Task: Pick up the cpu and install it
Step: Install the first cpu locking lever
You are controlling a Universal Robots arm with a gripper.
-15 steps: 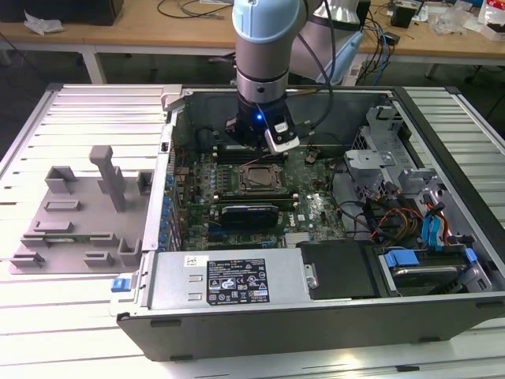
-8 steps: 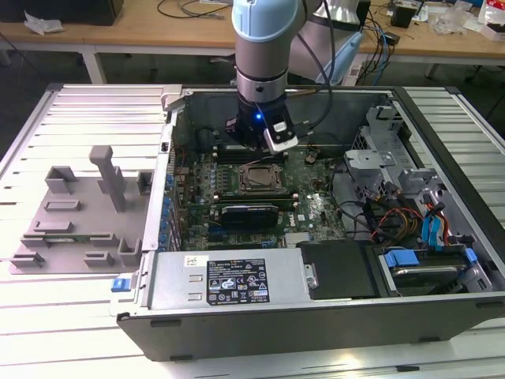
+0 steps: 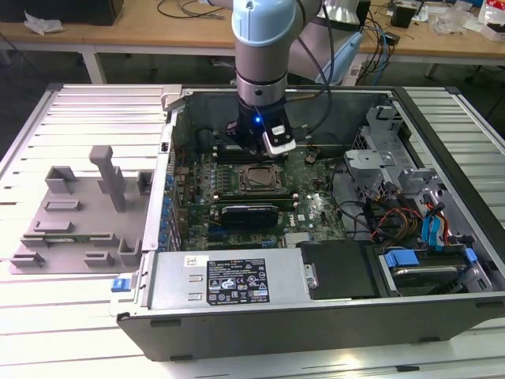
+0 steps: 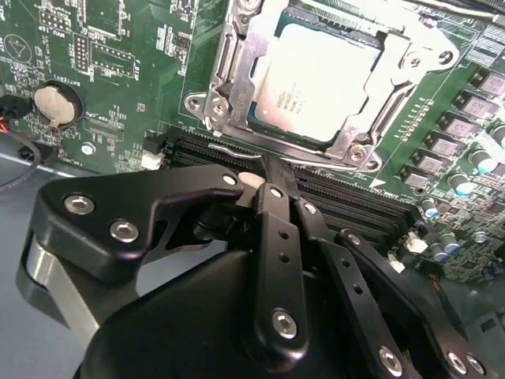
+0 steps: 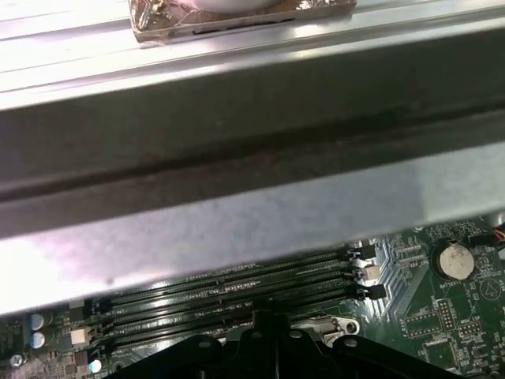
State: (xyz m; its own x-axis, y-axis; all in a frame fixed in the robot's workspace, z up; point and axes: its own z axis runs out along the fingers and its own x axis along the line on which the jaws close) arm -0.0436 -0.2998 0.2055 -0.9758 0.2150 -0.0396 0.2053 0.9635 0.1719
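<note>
The cpu (image 4: 316,79), a flat square chip with a silvery top, lies inside the motherboard socket (image 4: 237,87), framed by the socket's metal bracket. My gripper (image 4: 271,167) hovers just beside the socket over the dark memory slots (image 4: 355,197), its black fingers pressed together with nothing between them. In the exterior view the gripper (image 3: 254,144) hangs inside the open computer case, just behind the socket (image 3: 259,178). In the first wrist view the fingertips (image 5: 272,320) point at the memory slots (image 5: 237,288).
The case's metal wall (image 5: 252,158) runs close behind the gripper. A coin battery (image 4: 57,104) sits on the green board. Drive cages and cables (image 3: 410,205) crowd the exterior view's right. A grey fixture plate (image 3: 79,213) with upright blocks lies at its left, outside the case.
</note>
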